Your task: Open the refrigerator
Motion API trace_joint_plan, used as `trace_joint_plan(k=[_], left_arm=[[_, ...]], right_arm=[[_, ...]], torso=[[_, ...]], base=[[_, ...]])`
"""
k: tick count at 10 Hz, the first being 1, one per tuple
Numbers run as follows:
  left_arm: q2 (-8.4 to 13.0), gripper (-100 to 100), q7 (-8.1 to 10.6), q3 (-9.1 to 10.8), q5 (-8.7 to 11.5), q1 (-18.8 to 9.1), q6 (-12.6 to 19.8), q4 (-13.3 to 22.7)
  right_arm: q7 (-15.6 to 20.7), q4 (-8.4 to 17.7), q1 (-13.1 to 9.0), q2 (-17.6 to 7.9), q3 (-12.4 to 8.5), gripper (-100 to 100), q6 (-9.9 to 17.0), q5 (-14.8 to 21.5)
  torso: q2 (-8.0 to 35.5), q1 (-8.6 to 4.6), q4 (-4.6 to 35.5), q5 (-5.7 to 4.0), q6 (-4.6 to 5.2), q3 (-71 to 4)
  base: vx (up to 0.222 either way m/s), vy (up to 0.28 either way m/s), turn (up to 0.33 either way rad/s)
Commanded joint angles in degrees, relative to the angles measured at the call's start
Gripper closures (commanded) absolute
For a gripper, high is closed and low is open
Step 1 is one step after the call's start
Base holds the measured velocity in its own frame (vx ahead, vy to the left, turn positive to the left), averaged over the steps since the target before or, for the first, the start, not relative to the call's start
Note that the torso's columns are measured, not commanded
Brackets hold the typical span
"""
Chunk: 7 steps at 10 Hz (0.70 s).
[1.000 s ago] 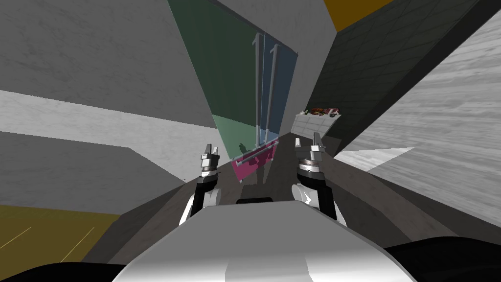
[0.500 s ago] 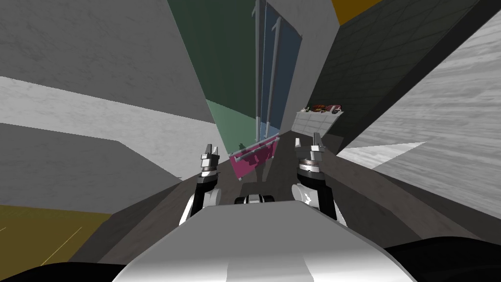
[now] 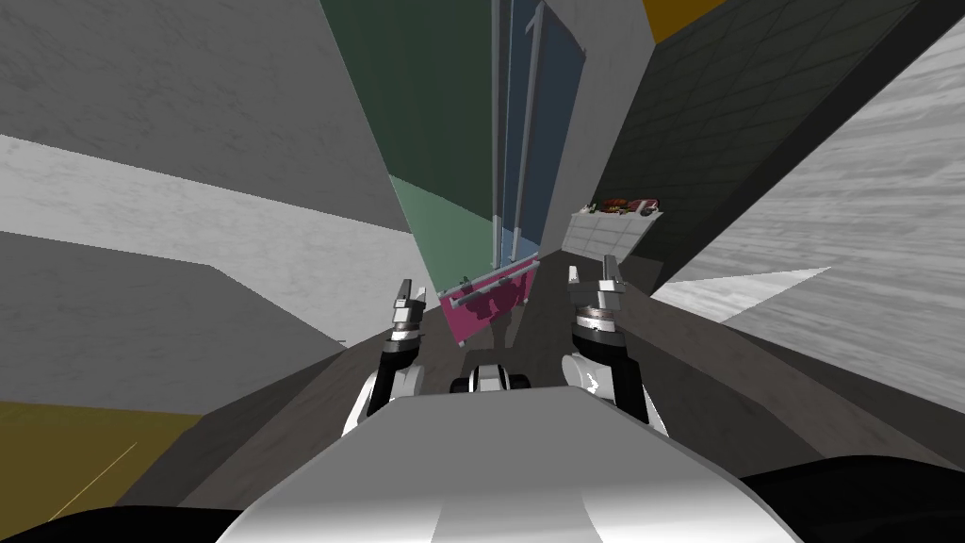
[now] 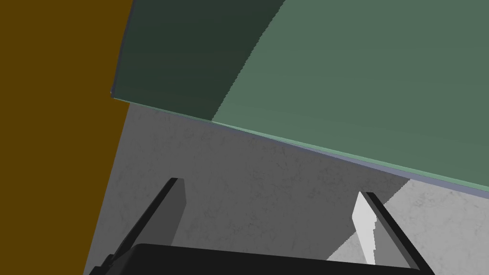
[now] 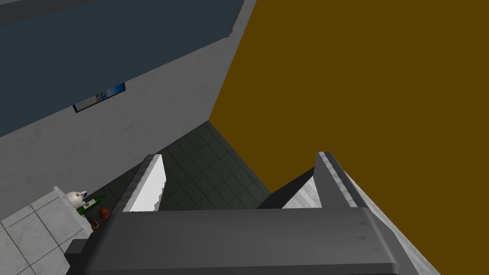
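Note:
The refrigerator stands ahead with a green left door (image 3: 424, 104), a blue right door (image 3: 558, 113) and a pink bottom drawer (image 3: 490, 306). Two tall thin grey handles (image 3: 496, 123) run side by side where the doors meet. My left gripper (image 3: 408, 290) is low, just left of the drawer, open and holding nothing. From the left wrist, that gripper (image 4: 270, 210) points at the green surface (image 4: 358, 71) with a gap between. My right gripper (image 3: 591, 269) hovers right of the drawer, also open and empty (image 5: 239, 181), with the blue door (image 5: 95, 43) off to one side.
A white tiled counter (image 3: 603, 236) stands right of the refrigerator, carrying a bottle (image 5: 90, 204) and other small items. Grey walls close in on the left, and a dark tiled wall (image 3: 735, 123) on the right. Dark floor lies between me and the refrigerator.
I have moved closer, so the refrigerator looms larger and higher. My left hand has turned a little and shifted slightly toward the drawer. The right arm holds its pose.

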Motion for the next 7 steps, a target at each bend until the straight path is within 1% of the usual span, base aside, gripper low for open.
trace_joint_plan(k=[1,4,7], left_arm=[[1.62,-100,-0.5,-0.16,-0.19,-0.75,-0.16,2.94],[2.95,-100,-1.02,-0.18,-0.33,-1.72,-0.53,7.09],[3.68,-100,-1.63,-0.21,-0.5,-2.86,-0.95,11.93]], right_arm=[[0.0,0.0,0.0,0.0,0.0,0,0.0,0.0],[0.0,0.0,0.0,0.0,0.0,0,0.0,0.0],[0.0,0.0,0.0,0.0,0.0,0,0.0,0.0]], torso=[[0.02,-0.02,0.02,-0.01,0.0,0.0],[0.04,-0.02,0.03,-0.01,0.0,0.0],[0.04,0.0,0.03,0.0,0.0,0.0]], base=[[0.033,0.011,-0.013],[0.036,0.008,-0.018],[0.041,0.012,-0.02]])
